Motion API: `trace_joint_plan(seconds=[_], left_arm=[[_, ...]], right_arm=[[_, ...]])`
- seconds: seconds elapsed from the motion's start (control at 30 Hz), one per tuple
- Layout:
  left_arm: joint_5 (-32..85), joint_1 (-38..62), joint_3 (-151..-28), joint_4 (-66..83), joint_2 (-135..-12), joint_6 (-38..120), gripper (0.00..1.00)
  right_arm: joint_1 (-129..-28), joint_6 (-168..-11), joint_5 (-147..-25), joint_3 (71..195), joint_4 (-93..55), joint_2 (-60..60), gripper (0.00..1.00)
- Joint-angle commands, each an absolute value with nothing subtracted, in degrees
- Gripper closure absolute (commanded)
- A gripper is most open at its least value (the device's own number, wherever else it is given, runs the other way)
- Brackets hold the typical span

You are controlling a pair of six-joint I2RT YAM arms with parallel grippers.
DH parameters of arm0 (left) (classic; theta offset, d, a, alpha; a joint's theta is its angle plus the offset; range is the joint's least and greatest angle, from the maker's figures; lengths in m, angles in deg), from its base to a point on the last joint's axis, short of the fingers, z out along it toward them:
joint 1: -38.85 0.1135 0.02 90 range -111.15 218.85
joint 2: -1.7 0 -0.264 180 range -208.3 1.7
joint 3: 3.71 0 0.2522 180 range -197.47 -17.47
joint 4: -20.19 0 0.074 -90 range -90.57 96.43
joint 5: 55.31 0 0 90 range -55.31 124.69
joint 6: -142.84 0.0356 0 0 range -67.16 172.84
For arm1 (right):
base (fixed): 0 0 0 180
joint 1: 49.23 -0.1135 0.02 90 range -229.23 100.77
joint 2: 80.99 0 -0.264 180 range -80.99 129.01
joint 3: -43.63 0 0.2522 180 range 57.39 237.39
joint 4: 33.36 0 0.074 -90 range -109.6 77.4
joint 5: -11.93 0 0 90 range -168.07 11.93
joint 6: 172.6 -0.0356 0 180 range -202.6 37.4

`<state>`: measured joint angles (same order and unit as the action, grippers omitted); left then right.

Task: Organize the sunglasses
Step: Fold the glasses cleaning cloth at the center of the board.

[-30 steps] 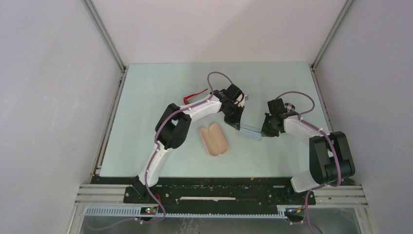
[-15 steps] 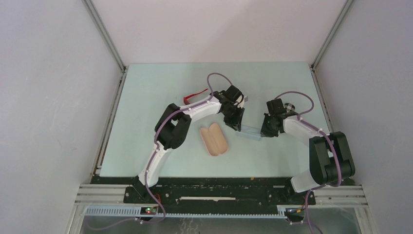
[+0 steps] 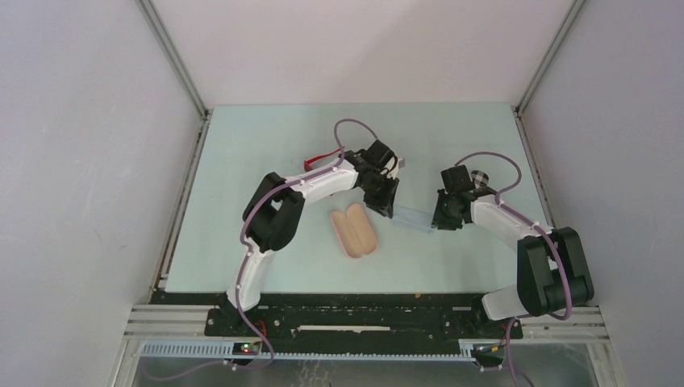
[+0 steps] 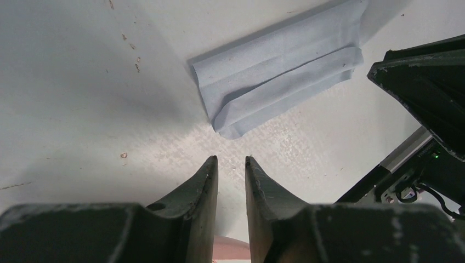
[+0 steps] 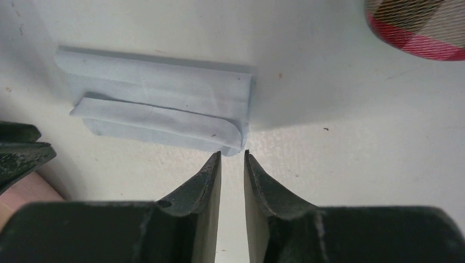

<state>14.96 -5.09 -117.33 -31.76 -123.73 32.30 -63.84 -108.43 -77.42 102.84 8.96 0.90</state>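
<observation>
Pink case [image 3: 355, 230]: open, lying flat. Plaid case [image 5: 422, 22]: mostly out of view. L gripper [image 4: 231, 160], R gripper [image 5: 232, 154]: jaws slightly apart, nothing held, by folded cloth [image 4: 279, 71].

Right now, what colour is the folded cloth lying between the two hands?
The folded cloth is pale blue, clearest in the right wrist view.

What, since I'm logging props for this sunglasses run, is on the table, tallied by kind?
Sunglasses: 1, the red sunglasses, partly hidden
Cases: 2, the pink case and the plaid case
Cloths: 1, the folded pale blue cloth
Total: 4 in view; more may be hidden.
</observation>
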Motion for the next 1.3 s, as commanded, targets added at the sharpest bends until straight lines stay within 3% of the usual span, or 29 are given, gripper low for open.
trace_joint_plan(seconds=[0.0,0.2,0.4,0.77,1.27], left_arm=[[14.8,-5.3,-120.0,-30.9,-120.8,31.4,0.71],[14.3,-4.9,-126.6,-30.2,-125.0,27.9,0.73],[9.8,-4.6,-133.9,-31.5,-131.6,25.4,0.74],[7.3,-4.1,-133.8,-29.8,-136.1,22.7,0.74],[8.8,-3.5,-127.5,-27.5,-135.2,21.8,0.74]], right_arm=[[-64.0,-109.8,-73.9,103.2,8.8,-1.1,0.72],[-64.1,-110.9,-79.1,104.9,5.3,1.4,0.89],[-64.5,-113.5,-84.5,108.4,1.2,8.0,0.90],[-65.2,-115.4,-87.9,110.0,-2.3,15.7,0.91],[-69.3,-111.0,-91.4,108.5,2.8,9.4,0.92]])
